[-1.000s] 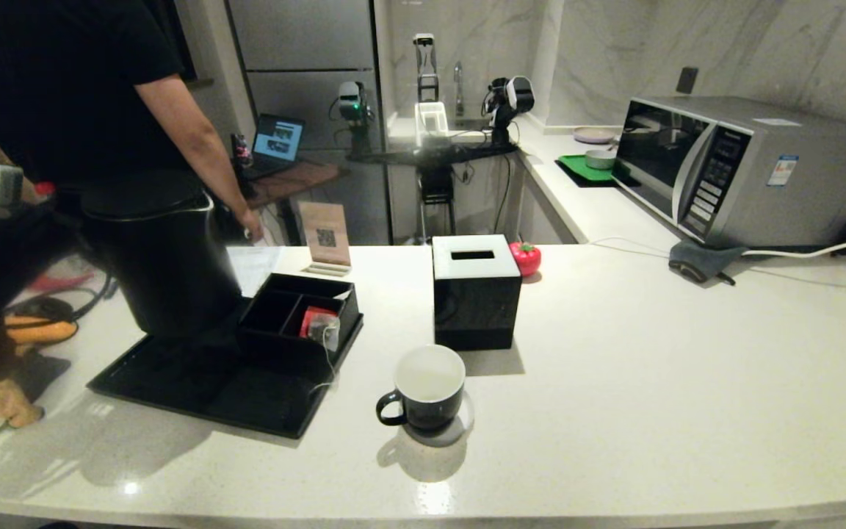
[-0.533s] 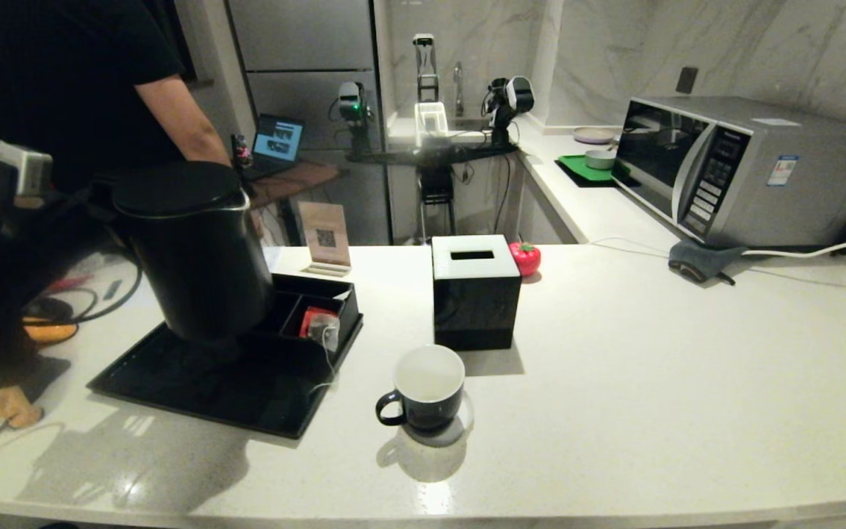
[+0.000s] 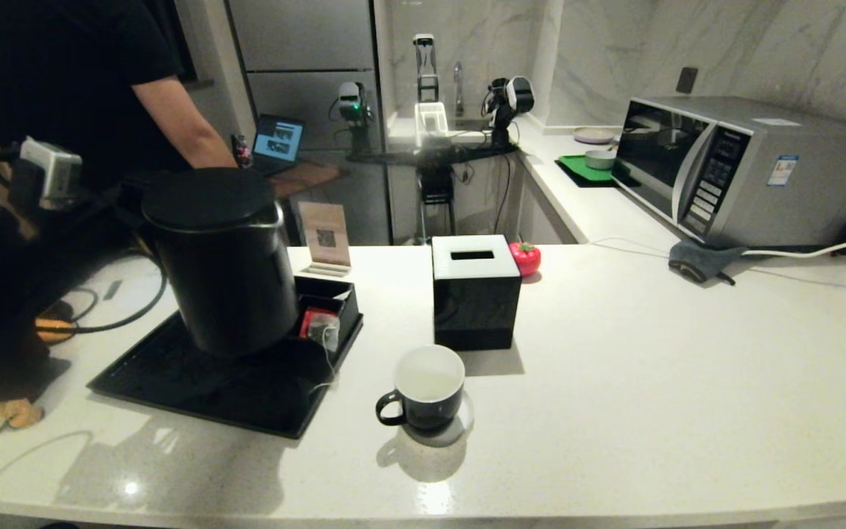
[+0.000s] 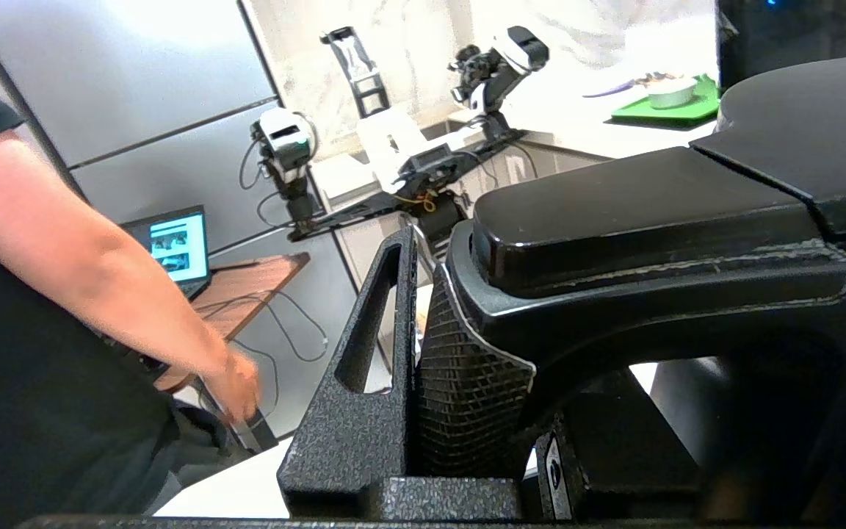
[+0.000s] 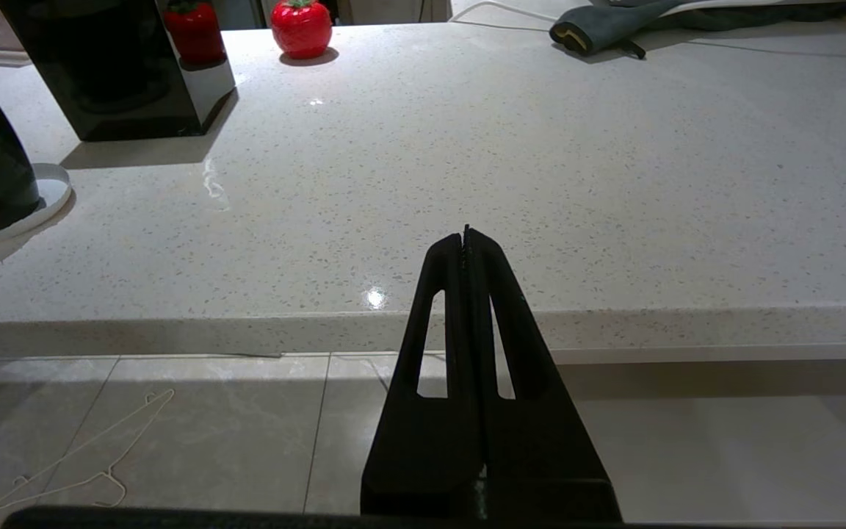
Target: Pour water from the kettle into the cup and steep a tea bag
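Head view shows the left pincer (image 4: 423, 294) clamped on the handle of the kettle (image 3: 225, 257), holding the matte-black body upright above the black tray (image 3: 173, 375) at the left of the tabletop (image 3: 651, 367). In the left wrist view one finger (image 4: 364, 382) stands outside the handle, pressed close against it. The kettle hides part of the divided black box (image 3: 331, 301) on the tray, where the tea bag (image 3: 326, 330) leans against a red packet (image 3: 313, 319), its white string trailing down over the tray. The cup (image 3: 427, 389) stands on a white coaster, near the tray's right corner and in front of the black tissue box (image 3: 476, 290); it is empty. The right pincer (image 5: 465, 239) is clenched empty, low beside the tabletop's front edge.
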Robot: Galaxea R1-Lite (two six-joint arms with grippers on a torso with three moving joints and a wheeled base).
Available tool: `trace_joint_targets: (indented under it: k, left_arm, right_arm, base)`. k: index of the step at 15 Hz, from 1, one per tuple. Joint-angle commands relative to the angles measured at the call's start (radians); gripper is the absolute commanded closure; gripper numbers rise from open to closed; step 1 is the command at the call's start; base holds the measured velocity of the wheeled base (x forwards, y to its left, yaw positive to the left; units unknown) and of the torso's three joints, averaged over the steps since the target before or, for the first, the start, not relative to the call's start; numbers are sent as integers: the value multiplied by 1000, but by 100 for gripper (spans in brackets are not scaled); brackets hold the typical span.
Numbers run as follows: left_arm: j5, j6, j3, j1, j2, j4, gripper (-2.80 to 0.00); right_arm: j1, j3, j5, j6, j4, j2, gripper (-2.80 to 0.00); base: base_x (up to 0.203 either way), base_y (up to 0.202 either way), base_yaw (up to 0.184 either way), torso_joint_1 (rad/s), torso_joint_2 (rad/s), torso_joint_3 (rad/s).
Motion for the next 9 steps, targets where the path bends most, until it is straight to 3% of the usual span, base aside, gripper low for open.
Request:
trace_joint_targets:
  k: [1,9]
  left_arm:
    - [-4,12,34,-24,-29,-18,0]
    - [-2,60,62,-60,-99,37,0]
  right_arm:
    - [0,0,0,0,0,1,0]
    - [0,0,0,0,0,1,0]
  base:
    - [0,0,0,0,0,0]
    - [0,0,0,0,0,0]
